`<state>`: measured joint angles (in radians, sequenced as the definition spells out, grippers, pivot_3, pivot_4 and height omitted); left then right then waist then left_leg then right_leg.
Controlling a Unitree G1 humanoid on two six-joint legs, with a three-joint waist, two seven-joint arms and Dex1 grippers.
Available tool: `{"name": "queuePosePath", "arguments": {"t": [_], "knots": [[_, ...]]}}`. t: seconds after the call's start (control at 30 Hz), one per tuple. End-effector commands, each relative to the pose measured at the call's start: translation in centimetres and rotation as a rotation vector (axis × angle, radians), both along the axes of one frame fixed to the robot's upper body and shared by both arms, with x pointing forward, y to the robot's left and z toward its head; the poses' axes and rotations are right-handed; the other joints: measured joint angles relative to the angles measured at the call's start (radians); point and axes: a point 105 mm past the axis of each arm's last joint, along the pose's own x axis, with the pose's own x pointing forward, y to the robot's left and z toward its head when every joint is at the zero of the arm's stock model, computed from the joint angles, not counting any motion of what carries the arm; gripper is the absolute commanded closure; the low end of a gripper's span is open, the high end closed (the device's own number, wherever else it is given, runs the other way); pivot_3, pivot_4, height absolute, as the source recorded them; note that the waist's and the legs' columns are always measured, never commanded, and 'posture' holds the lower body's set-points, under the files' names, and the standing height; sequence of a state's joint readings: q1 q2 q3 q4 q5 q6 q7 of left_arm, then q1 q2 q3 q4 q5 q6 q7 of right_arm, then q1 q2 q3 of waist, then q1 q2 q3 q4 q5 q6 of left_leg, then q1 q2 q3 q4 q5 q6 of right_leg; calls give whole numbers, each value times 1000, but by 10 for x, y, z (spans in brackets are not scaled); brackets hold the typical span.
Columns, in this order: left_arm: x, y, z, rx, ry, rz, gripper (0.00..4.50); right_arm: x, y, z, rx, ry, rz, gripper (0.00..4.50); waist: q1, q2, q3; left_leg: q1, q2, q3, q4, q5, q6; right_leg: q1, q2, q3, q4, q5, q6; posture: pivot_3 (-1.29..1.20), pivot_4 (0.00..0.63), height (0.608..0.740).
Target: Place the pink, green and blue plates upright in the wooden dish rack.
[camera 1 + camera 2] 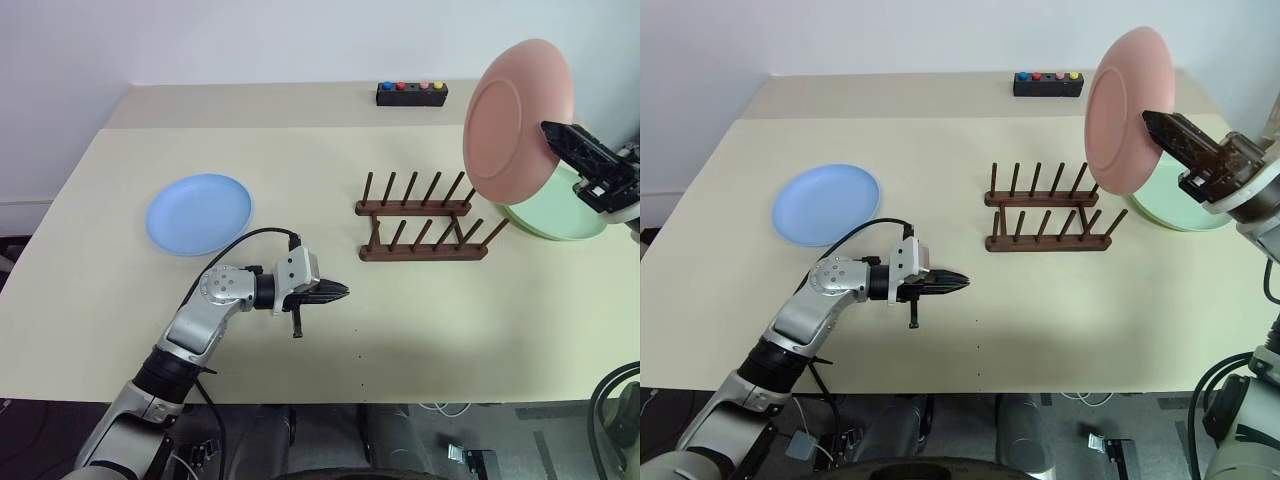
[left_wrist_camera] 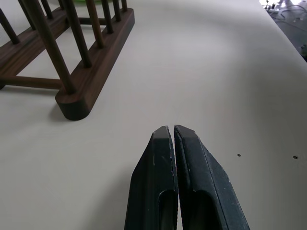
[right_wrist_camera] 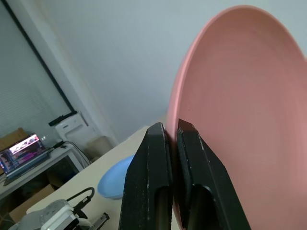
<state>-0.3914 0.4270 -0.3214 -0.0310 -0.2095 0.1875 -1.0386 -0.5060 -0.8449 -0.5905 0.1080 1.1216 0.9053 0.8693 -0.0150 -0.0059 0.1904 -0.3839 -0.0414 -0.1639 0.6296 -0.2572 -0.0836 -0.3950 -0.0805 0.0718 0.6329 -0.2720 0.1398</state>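
Right, my right gripper (image 1: pixel 1152 124) has its jaws pinched tight on the rim of the pink plate (image 1: pixel 517 120), holding it on edge in the air, up above and to the right of the wooden dish rack (image 1: pixel 421 220). My left gripper (image 1: pixel 338 291) is closed on nothing, fingers together, low over the table (image 1: pixel 480 330), pointing toward the rack's near rail. Rack is empty, every peg slot bare. Green plate (image 1: pixel 560 215) lies flat on the table just right of the rack, partly behind the pink one. Blue plate (image 1: pixel 198 212) lies flat well left of the rack. Cream tabletop, small black button box (image 1: pixel 411 93) at the far edge, plain white wall behind.
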Motion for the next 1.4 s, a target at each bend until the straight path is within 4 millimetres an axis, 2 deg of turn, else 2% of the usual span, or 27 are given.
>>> {"name": "queuePosePath", "arguments": {"t": [0.03, 0.87, 1.13, 1.17, 1.23, 1.33, 1.4], "knots": [[-2, 1, 12, -30, -36, -3, 4421, -4, -5, 9, -10, -47, -13, 4481, 0, 0, 0, 0, 0, 0, 0, 0, 0, -1, 0, 0, 0, 0, 0, 0, 150, 740], [-1, -1, 12, -23, -42, -9, 4421, -2, -21, -23, 38, 70, -72, 4481, 0, 0, 0, -3, 0, 0, 1, 0, 0, -2, 0, 0, 1, 0, 0, 0, 150, 740], [-1, 0, 11, -18, -41, -7, 4421, -2, -22, -26, 38, 80, -77, 4481, 0, 0, 0, -3, 0, 0, 1, 0, 0, -2, 0, 0, 1, 0, 0, 0, 150, 740], [-1, 0, 11, -18, -41, -8, 4421, -1, -22, -26, 36, 82, -81, 3804, 0, 0, 0, -3, 0, 0, 1, 0, 0, -2, 0, 0, 1, 0, 0, 0, 150, 740], [-2, 0, 10, -18, -40, -9, 4421, -1, -22, -26, 35, 83, -86, 3055, 0, 0, 0, -3, 0, 0, 1, 0, 0, -2, 0, 0, 1, 0, 0, 0, 150, 740], [-2, 0, 10, -17, -39, -10, 4421, 0, -24, -26, 33, 81, -102, 1544, 0, 0, 0, -3, 0, 0, 1, 0, 0, -2, 0, 0, 1, 0, 0, 0, 150, 740], [-2, 0, 10, -18, -38, -10, 4421, -1, -24, -26, 34, 81, -104, 1544, 0, 0, 0, -3, 0, 0, 1, 0, 0, -2, 0, 0, 1, 0, 0, 0, 150, 740]]}}
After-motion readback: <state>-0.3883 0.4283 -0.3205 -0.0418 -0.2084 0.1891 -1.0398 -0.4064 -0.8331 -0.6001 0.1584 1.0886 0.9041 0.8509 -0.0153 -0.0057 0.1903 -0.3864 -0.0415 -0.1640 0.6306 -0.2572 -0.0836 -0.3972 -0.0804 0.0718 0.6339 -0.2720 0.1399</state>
